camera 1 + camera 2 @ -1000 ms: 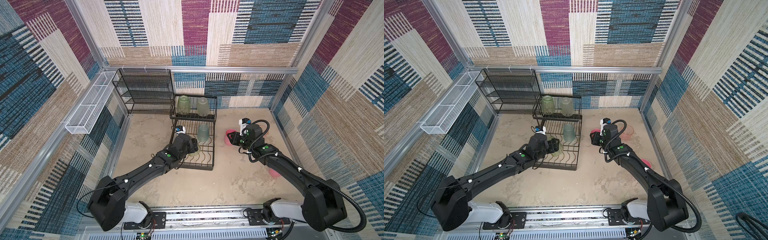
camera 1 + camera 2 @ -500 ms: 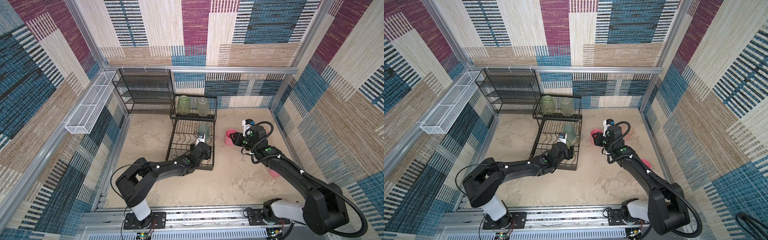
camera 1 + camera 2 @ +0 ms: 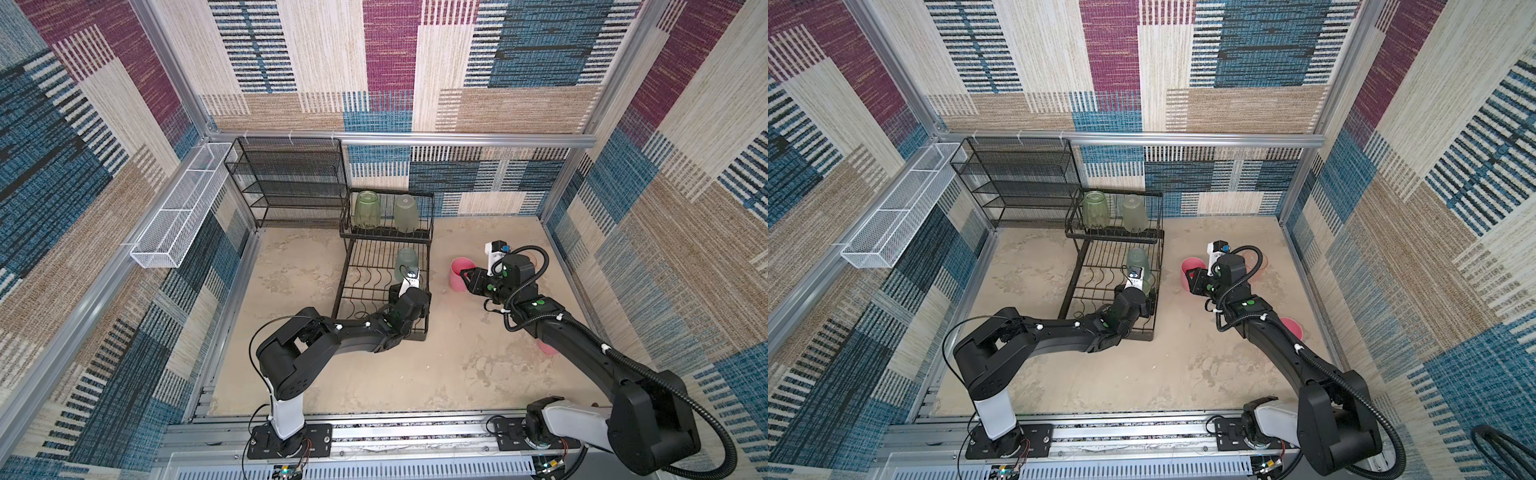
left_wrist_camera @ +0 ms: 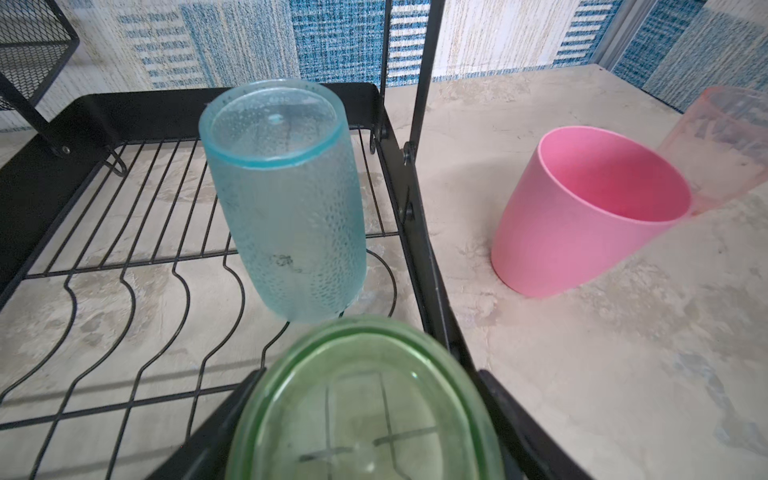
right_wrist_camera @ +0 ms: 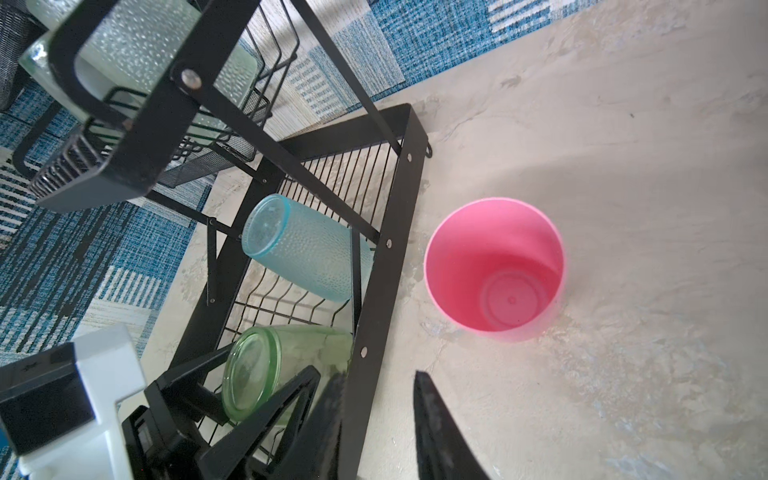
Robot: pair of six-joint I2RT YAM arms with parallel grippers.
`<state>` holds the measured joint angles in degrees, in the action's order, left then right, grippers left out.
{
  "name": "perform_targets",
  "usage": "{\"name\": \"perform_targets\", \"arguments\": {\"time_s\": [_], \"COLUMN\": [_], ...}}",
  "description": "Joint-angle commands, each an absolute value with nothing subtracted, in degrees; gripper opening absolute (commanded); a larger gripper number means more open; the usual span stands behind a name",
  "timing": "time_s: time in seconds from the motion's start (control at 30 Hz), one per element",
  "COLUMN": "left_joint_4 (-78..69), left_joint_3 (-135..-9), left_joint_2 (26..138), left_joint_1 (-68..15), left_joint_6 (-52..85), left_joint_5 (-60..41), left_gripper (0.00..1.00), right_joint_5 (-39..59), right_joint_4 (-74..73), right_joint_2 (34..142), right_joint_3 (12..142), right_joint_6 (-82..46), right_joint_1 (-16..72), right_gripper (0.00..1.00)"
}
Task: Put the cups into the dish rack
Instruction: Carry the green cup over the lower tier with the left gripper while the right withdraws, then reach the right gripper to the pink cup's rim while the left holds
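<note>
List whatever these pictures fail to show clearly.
- Opaque pink plastic cup: mostly behind the right arm in a top view.
- Clear pink plastic tumbler: cut by the left wrist view's edge, blurred there.
- Translucent green plastic cup: far end cut off by the left wrist view's edge.

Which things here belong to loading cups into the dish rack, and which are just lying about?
Job: dish rack; held green cup; teal cup; ribbed green cup; frosted green cup; pink cup; clear pink cup; second pink cup.
Lying about: black mesh shelf unit; white mesh basket.
</note>
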<state>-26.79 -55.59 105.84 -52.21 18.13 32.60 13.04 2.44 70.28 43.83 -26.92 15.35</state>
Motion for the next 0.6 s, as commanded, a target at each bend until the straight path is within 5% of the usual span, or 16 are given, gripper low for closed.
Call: {"name": "perform_targets", "arguments": {"time_s": [0.0, 0.57], "left_joint_4": [-29.4, -29.2], "left_joint_3": [-56.4, -58.4], "left_joint_2": [106.7, 109.5], "left_joint_1": [-52.5, -52.7], "left_joint_6": [15.0, 12.9], "left_joint_5": [35.1, 37.7], "left_gripper": [0.67, 0.7], "right_joint_5": [13.6, 10.9], "right_joint_4": [0.6, 4.7], "right_joint_2": [70.0, 75.7], "right_joint_3": [43.5, 48.7], "right_joint_6": [-25.9, -21.9], "right_joint_1": [15.2, 15.3], "right_gripper": [0.32, 0.32]}}
